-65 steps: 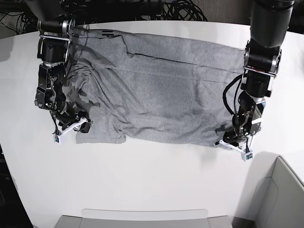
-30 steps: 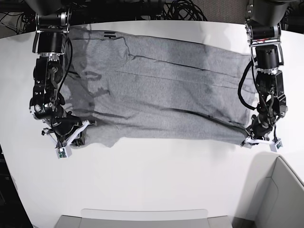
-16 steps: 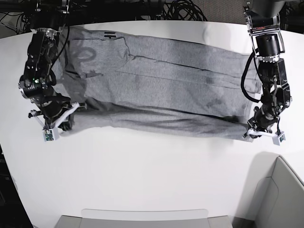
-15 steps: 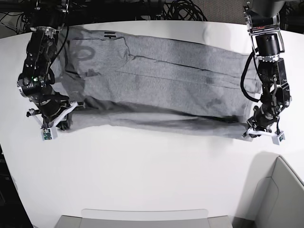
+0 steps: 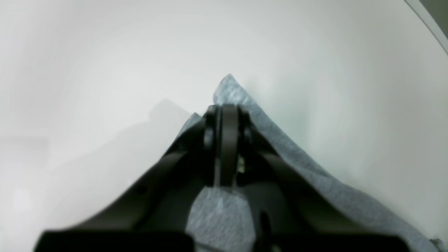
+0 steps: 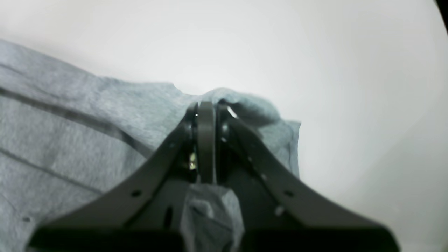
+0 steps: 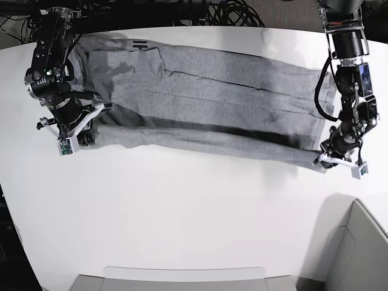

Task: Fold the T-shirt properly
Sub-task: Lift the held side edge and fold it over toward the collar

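Observation:
The heather-grey T-shirt [image 7: 212, 91] lies spread across the far half of the white table [image 7: 182, 212], plain side up. A small black neck label shows at the far left. Its near edge is raised into a long fold running left to right. My left gripper [image 7: 339, 159] is shut on the shirt's near right corner, as the left wrist view shows, with the gripper [image 5: 227, 112] pinching grey cloth [image 5: 297, 164]. My right gripper [image 7: 73, 138] is shut on the near left corner, and the right wrist view shows the gripper [image 6: 206, 108] clamped on bunched cloth [image 6: 70, 122].
A grey bin [image 7: 364, 254] stands at the near right corner. A grey tray rim [image 7: 182, 279] sits at the near edge. Black cables [image 7: 230, 12] lie behind the table's far edge.
Both grippers have moved toward the far side, carrying the shirt's near edge with them. The cloth band has narrowed, and the wrinkled left side has been pulled taut.

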Available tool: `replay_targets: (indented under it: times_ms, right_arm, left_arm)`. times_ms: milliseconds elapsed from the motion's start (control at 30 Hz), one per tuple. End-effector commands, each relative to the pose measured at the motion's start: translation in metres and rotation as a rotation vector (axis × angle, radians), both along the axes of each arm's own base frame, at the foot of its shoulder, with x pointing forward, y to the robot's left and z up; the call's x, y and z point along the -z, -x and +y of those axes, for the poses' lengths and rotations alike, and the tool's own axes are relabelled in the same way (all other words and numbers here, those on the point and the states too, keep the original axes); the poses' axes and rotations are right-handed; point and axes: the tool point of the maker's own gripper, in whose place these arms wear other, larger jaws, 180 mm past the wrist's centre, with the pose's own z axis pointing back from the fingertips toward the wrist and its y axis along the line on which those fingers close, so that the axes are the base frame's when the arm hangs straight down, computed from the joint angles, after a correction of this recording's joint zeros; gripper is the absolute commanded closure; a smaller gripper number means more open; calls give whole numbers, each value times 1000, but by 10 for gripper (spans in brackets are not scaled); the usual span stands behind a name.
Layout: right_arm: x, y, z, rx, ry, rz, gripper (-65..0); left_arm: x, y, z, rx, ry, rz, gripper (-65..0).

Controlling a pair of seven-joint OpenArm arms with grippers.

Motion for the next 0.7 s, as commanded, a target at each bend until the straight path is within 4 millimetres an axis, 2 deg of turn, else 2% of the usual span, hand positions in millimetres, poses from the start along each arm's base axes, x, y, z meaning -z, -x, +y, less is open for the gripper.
replay_targets:
  times_ms: [0, 233, 300, 400, 533, 667]
  right_arm:
    - [-14, -5, 0, -6, 5, -53, 0]
    - [-13, 17, -4, 16, 9, -42, 0]
    - [-12, 22, -15, 50, 12, -35, 0]
    - [-9, 32, -25, 86, -20, -21, 0]
    - [-5, 49, -27, 94, -120, 6, 0]
    - [1, 67, -24, 84, -191, 45, 0]
  left_arm:
    - [-17, -6, 9, -3, -33, -44, 0]
    - [-1, 13, 19, -4, -58, 11, 0]
    - [4, 18, 19, -3, -60, 25, 0]
    - [2, 25, 17, 13, -77, 25, 0]
    - [-7, 37, 12, 52, -120, 13, 0]
    - [-1, 48, 6, 78, -115, 55, 0]
